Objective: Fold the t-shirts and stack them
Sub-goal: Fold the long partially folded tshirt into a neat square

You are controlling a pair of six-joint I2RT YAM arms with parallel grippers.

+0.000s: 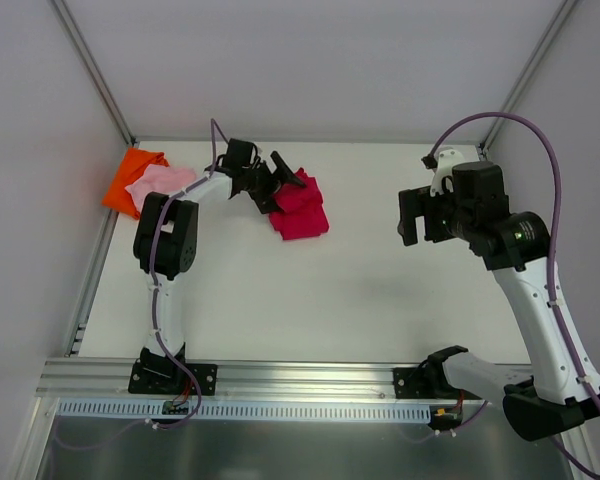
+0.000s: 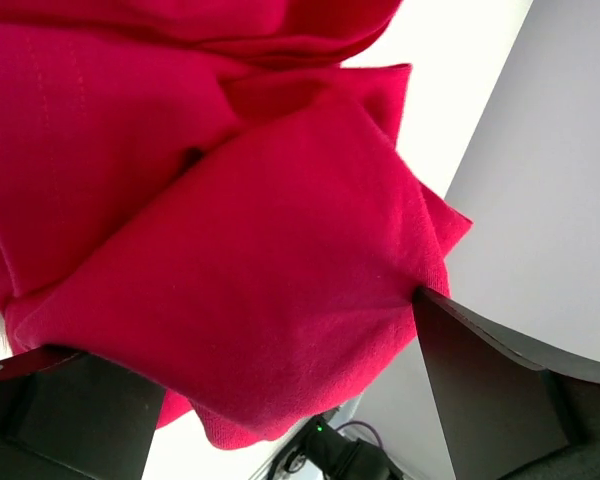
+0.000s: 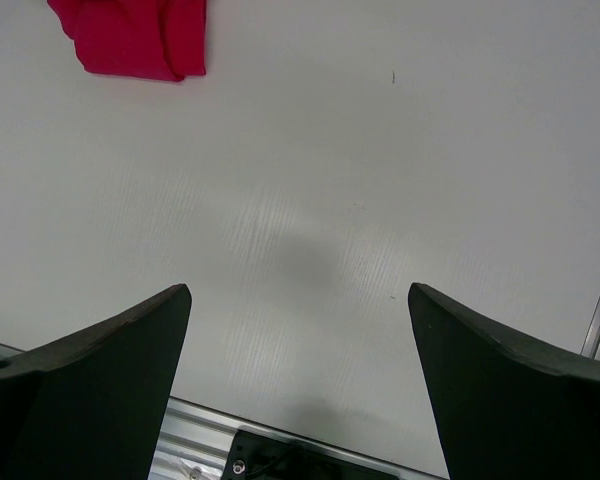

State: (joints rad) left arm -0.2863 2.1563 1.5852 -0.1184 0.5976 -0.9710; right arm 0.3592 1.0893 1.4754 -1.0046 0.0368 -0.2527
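near edge: left arm base (image 1: 170, 375) and right arm base (image 1: 430, 380), both bolted to an aluminium rail (image 1: 310, 378) along the front of the white table (image 1: 330, 290).
left gripper (image 1: 283, 188): reaches to the far side of the table, left of centre, at the left edge of the crimson shirt (image 1: 302, 210).
left jaws: spread wide. In the wrist view the two dark fingers (image 2: 480, 390) stand far apart at the bottom corners, with crimson cloth bulging between them. The cloth meets the tip of the right-hand finger (no pinch visible; neither finger clamps a fold).
right gripper (image 1: 405, 217): hangs over the bare right half of the table, well apart from every shirt.
right jaws: wide open, holding nothing, touching nothing. Only table surface shows between them in the wrist view.
crimson shirt: one. A rumpled, partly folded heap lying on the table. It fills most of the left wrist view, and one end shows at the top left of the right wrist view.
pink shirt (image 1: 160, 182): one. A small bundle in the far left corner, lying on the orange one.
orange shirt (image 1: 130, 175): one. Under the pink, its cloth showing on the left and far sides.
count: three shirts, two of them stacked and one apart; two arms; two grippers.
gap: the left forearm crosses between the pink-on-orange pair and the crimson heap.
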